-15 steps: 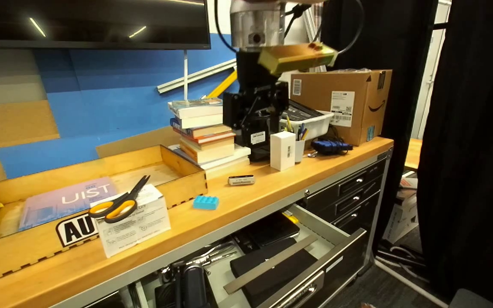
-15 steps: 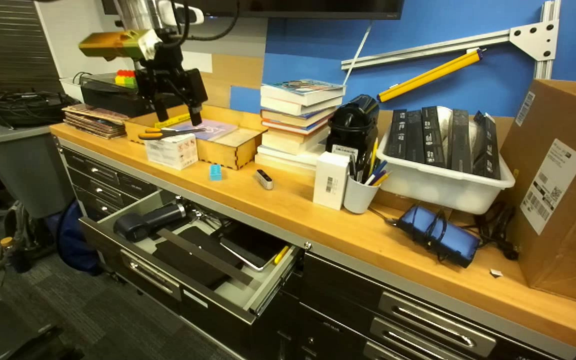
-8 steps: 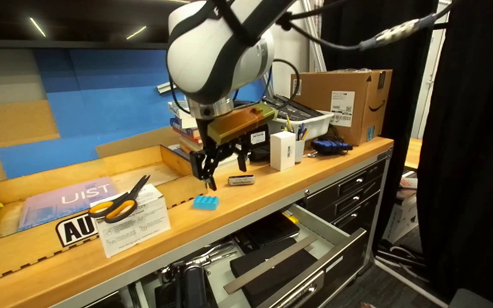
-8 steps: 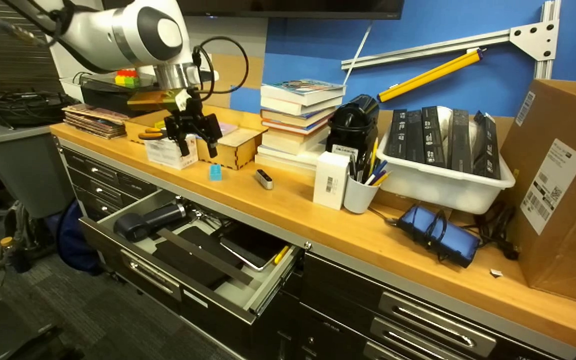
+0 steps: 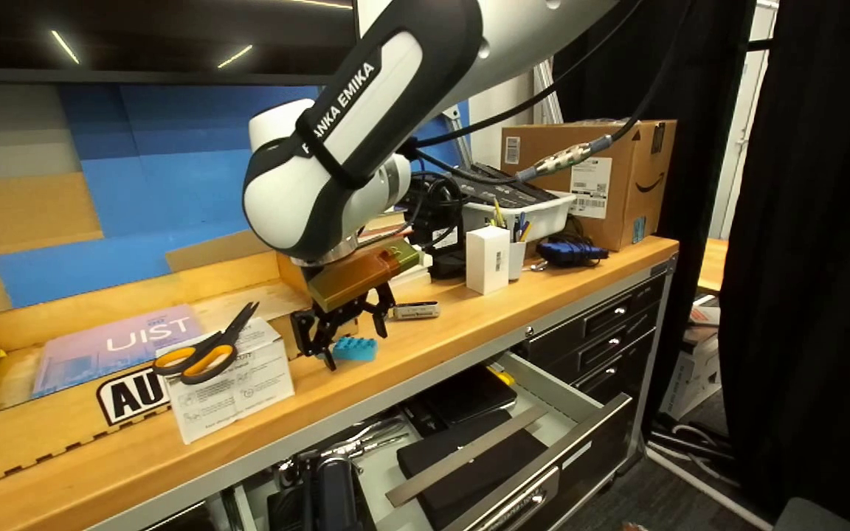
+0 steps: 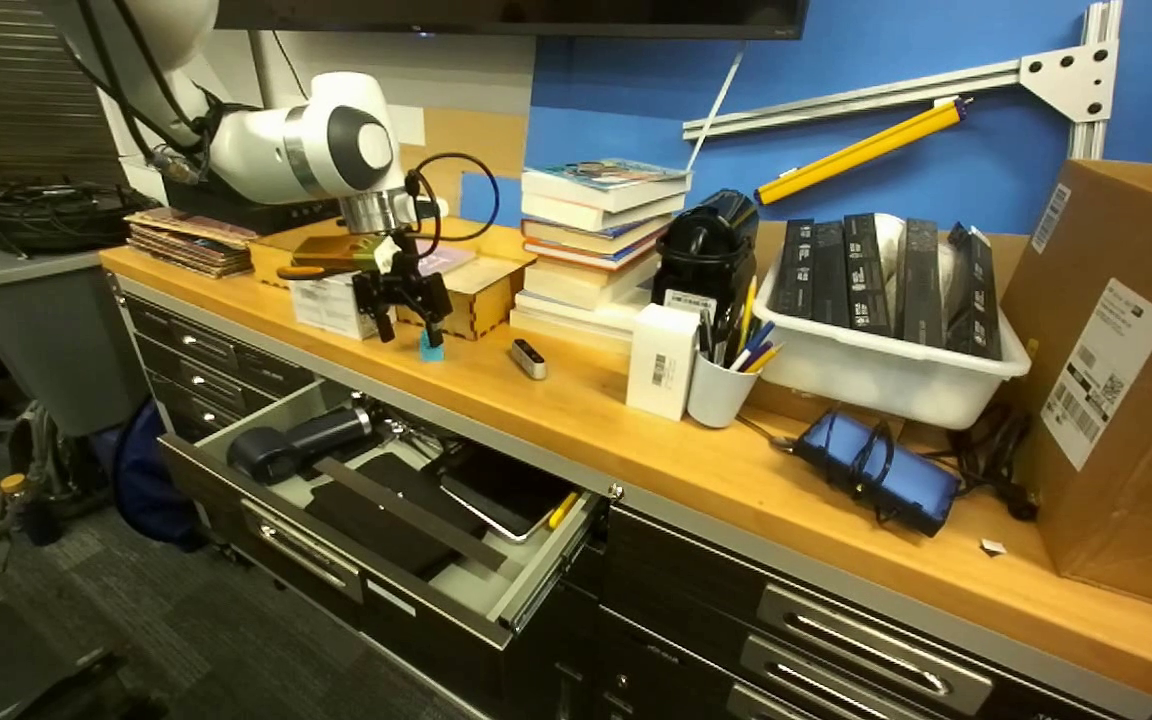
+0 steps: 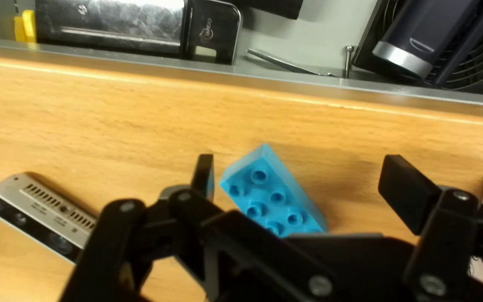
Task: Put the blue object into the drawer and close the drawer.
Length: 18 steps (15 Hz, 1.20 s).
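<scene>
Wooden counter (image 5: 469, 316), along the front edge, left to right: white box (image 5: 240, 389); my gripper (image 5: 356, 349), jaws wide; blue brick (image 7: 273, 193), askew between them, jaw height hard to judge; below, the pulled-out drawer (image 5: 558, 450). Risk: closing on an off-centre corner could spin the brick away.

Blurred near links of a black two-fingered metal gripper (image 7: 302, 180) hide the lower end of a light-blue studded plastic brick (image 7: 273, 188) in the wrist view; beside the brick, a silver-and-black camera bar (image 7: 42, 214) loses one end behind them. In an exterior view, a black finger (image 6: 435, 332) covers part of the brick. Below the brick, a black metal drawer (image 5: 581, 430), pale grey inside, runs off the bottom edge. Beyond the brick — in an exterior view — a white-and-black robot arm (image 5: 366, 118) masks most of a stack of pale-edged books (image 5: 414, 279). Fine print on a white cardboard box (image 5: 237, 402) near the brick is too small to read.
</scene>
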### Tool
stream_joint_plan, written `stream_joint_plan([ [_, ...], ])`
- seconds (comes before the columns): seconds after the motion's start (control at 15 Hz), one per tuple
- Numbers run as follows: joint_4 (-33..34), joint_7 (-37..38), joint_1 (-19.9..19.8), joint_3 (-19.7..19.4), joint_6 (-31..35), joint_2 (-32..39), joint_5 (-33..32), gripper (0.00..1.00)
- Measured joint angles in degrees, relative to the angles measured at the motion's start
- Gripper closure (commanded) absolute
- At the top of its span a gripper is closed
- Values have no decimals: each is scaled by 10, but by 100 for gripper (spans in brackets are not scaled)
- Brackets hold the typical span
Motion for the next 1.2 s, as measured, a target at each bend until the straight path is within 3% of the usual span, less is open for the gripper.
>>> stream_joint_plan([
  [0.47, 61, -2, 8, -23, 0, 44, 5, 0],
  [0.53, 66, -3, 8, -24, 0, 48, 8, 25],
  [0.6, 70, -6, 7, -24, 0, 52, 15, 25],
  [1.07, 86, -47, 4, -22, -27, 61, 73, 82],
  [1.2, 83, -51, -2, -24, -50, 50, 82, 89],
])
